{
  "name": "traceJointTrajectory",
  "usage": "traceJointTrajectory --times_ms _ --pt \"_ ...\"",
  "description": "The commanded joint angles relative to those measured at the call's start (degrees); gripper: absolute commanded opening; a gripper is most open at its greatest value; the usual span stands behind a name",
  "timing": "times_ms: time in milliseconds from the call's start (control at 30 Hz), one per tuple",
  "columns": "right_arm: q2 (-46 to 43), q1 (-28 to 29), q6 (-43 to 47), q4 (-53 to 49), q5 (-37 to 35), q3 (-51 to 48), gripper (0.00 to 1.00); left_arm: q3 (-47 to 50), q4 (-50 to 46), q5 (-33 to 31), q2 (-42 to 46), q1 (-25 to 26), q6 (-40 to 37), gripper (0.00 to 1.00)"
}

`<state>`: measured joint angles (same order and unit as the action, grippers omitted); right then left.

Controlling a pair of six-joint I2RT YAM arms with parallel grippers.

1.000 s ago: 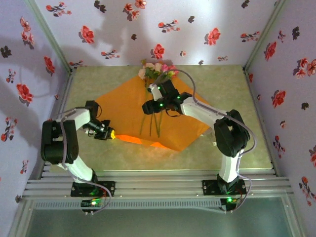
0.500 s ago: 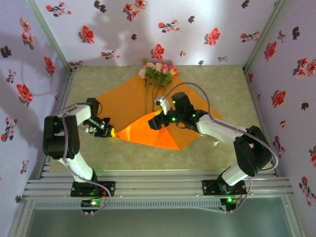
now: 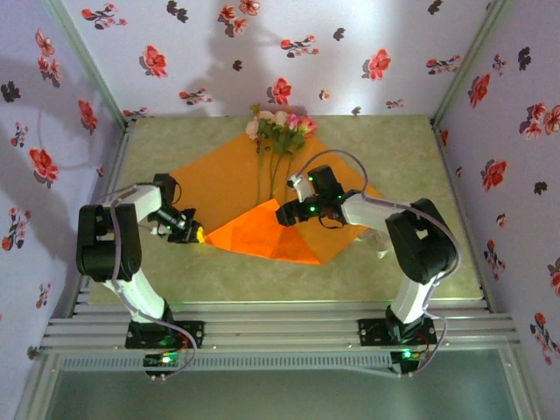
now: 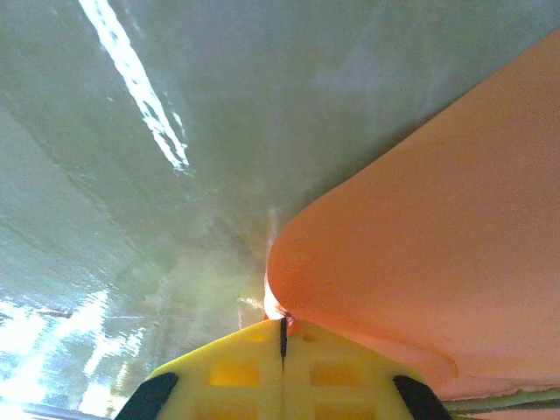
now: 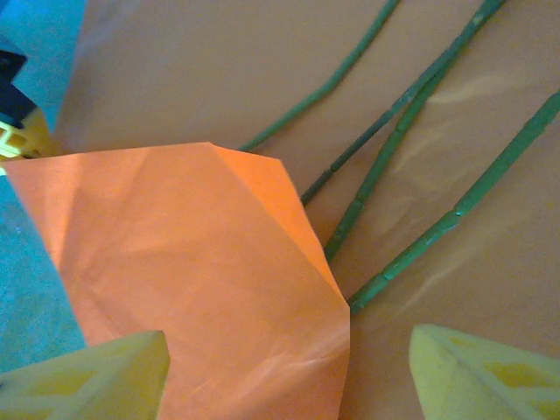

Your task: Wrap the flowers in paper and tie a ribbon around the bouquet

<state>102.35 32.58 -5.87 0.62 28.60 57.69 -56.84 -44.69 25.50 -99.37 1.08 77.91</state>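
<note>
Looking from top: paper (image 3: 219,179) corner was folded over the lower stems of the flowers (image 3: 280,128), as half a second earlier; right gripper (image 3: 285,214) had shifted slightly right.
Left wrist: left gripper (image 4: 282,337) was closed together, pinching the paper (image 4: 437,245) edge over the table (image 4: 175,131).
Right wrist: right gripper (image 5: 284,350) was spread apart above the folded paper (image 5: 201,254); stems (image 5: 394,149) lay on the sheet.

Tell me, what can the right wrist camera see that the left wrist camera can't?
Right wrist, not left wrist: the open right gripper. Left wrist, not right wrist: a close look at the shut left gripper pinching the paper's edge, plus glare streaks on the pale shiny table. Both: the orange paper and green flower stems.
</note>
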Motion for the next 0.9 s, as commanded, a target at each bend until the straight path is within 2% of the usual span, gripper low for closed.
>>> traceJointTrajectory --times_ms 0,200,400,600,700,733,767,800,867 --pt "2.2 1.1 -1.9 1.1 -1.1 3.6 0.71 -0.6 -1.9 -1.0 -0.4 0.5 0.1 0.0" --pt "6.7 2.7 -0.5 -0.2 -3.9 8.9 0.69 -0.4 -1.9 -1.1 -0.1 0.5 0.0 0.0" --pt "11.7 2.6 -0.3 -3.1 -1.6 14.1 0.58 -0.3 -2.1 -1.1 0.2 0.5 -0.4 0.0" --pt "10.9 3.0 -0.9 -2.3 0.3 12.9 0.38 -0.2 -2.1 -1.2 0.3 0.5 -0.6 0.0" --pt "9.8 3.1 -1.0 -2.2 0.4 12.6 0.07 -0.4 -2.1 -1.3 0.3 0.5 -1.0 0.0" --pt "9.3 3.1 -1.1 -2.3 0.0 12.7 0.0 -0.6 -2.3 -1.6 0.5 0.6 -1.3 0.0" --pt "8.7 3.1 -1.4 -2.6 -1.0 13.0 0.0 -1.0 -2.6 -2.0 1.1 0.6 -1.7 0.0" --pt "8.1 3.1 -1.7 -2.8 -1.7 13.4 0.0 -1.3 -3.0 -2.5 1.9 0.6 -1.9 0.03" --pt "7.7 3.0 -2.0 -4.4 -2.5 15.3 0.0 -2.1 -4.4 -4.2 4.5 0.9 -2.4 0.23"
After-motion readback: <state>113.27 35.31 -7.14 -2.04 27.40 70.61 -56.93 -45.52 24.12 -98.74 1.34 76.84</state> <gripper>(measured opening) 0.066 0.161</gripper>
